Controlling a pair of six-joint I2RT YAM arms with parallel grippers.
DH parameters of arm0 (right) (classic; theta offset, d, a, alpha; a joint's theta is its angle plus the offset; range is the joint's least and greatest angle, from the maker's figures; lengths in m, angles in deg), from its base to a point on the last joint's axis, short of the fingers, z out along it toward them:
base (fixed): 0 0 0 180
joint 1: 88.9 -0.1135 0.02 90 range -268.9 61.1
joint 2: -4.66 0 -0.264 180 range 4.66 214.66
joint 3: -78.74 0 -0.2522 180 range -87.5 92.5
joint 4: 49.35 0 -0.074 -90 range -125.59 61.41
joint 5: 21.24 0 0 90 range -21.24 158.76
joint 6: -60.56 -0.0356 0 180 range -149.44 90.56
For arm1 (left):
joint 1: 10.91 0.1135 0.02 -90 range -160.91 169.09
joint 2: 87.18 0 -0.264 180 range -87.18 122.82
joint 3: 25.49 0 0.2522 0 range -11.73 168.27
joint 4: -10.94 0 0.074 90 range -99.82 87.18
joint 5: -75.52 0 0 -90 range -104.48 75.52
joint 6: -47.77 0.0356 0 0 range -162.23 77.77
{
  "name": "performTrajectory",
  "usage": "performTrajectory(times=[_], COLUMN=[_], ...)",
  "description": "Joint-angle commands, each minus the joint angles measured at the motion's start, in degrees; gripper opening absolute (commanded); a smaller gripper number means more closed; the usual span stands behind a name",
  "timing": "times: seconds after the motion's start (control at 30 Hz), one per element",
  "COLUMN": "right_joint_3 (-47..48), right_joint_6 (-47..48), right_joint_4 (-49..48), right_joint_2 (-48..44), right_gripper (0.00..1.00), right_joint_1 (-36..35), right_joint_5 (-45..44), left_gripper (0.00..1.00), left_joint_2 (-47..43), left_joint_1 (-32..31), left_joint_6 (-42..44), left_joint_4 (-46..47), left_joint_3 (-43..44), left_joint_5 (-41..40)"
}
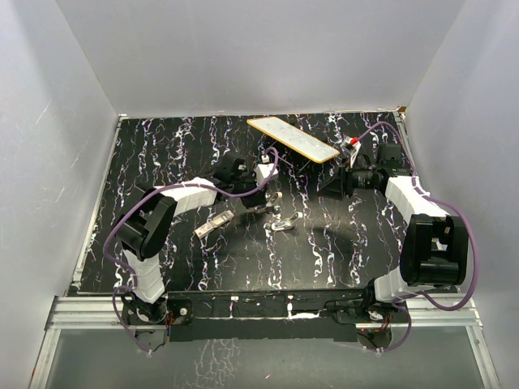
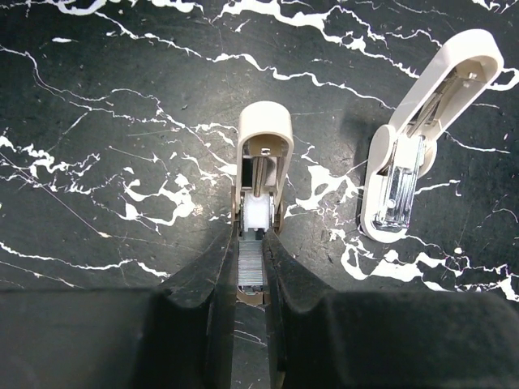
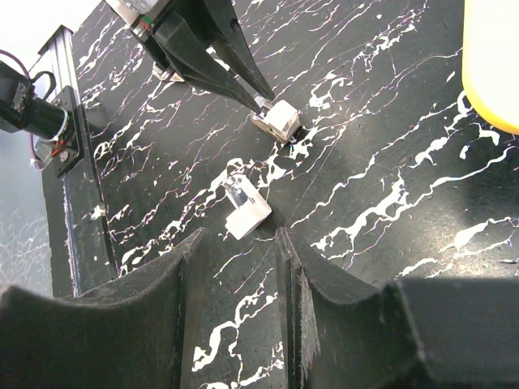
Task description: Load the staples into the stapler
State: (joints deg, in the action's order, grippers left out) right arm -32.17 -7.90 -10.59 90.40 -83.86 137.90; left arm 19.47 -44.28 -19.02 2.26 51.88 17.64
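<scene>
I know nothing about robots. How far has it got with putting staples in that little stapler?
Done: the stapler lies opened, its channel exposed. In hand: the left gripper pinches a grey strip of staples lined up in that channel; I cannot tell whether it is fully seated. Left: let go and shut the stapler. The right gripper hangs open and empty. A second stapler lies alongside.

Left wrist cam: near end of the stapler [image 2: 264, 154] is buried between the left gripper [image 2: 252, 243] fingers, can't see where the staple strip [image 2: 251, 271] stops. Right wrist cam: yellow board [image 3: 495, 65] cropped by the top-right edge. Overhead: small piece [image 1: 213, 225] left of centre too tiny to identify; right gripper [image 1: 334, 183] blends into the dark table [image 1: 162, 146], jaws unreadable there.
</scene>
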Motion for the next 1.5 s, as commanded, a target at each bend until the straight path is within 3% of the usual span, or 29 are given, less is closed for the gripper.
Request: performTrajectory(times=[0.0, 1.47], right_joint_3=[0.0, -0.1], right_joint_6=[0.6, 0.6], right_joint_4=[-2.5, -2.6], right_joint_2=[-1.0, -1.0], right_gripper=[0.41, 0.41], right_joint_1=[0.4, 0.5], right_joint_5=[1.6, 1.7], left_gripper=[0.03, 0.03], left_joint_2=[-1.8, 1.9], left_joint_1=[0.6, 0.8], left_joint_6=[0.4, 1.7], left_joint_4=[-1.0, -1.8], left_joint_3=[2.5, 2.8], left_joint_5=[2.7, 4.9])
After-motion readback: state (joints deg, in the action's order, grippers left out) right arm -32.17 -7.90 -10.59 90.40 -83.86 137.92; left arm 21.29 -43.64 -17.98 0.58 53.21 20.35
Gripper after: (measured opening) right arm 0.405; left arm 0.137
